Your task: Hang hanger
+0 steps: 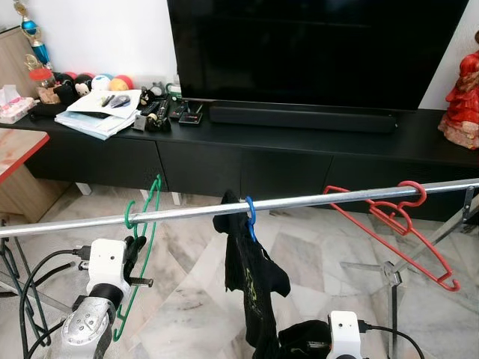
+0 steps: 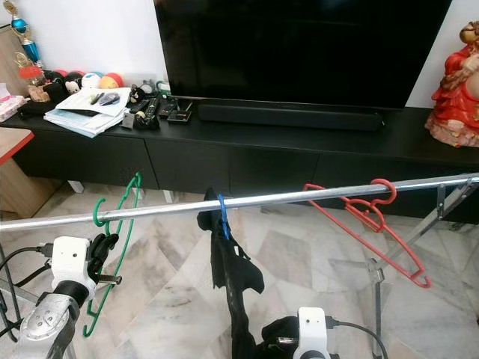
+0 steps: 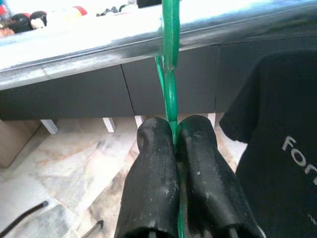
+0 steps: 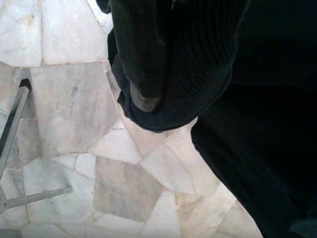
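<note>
L gripper (image 3: 174,144): jaws closed tight on green hanger (image 1: 147,224), pinching its thin wire body below neck. Hanger hook over metal rail (image 1: 314,200), L end of rail. R gripper (image 1: 307,340): low, buried in black T-shirt (image 1: 251,277) fabric; jaw state cannot tell. T-shirt hangs on blue hanger (image 1: 251,213) mid-rail. Red hanger (image 1: 397,224) on rail, R side, tilted.
</note>
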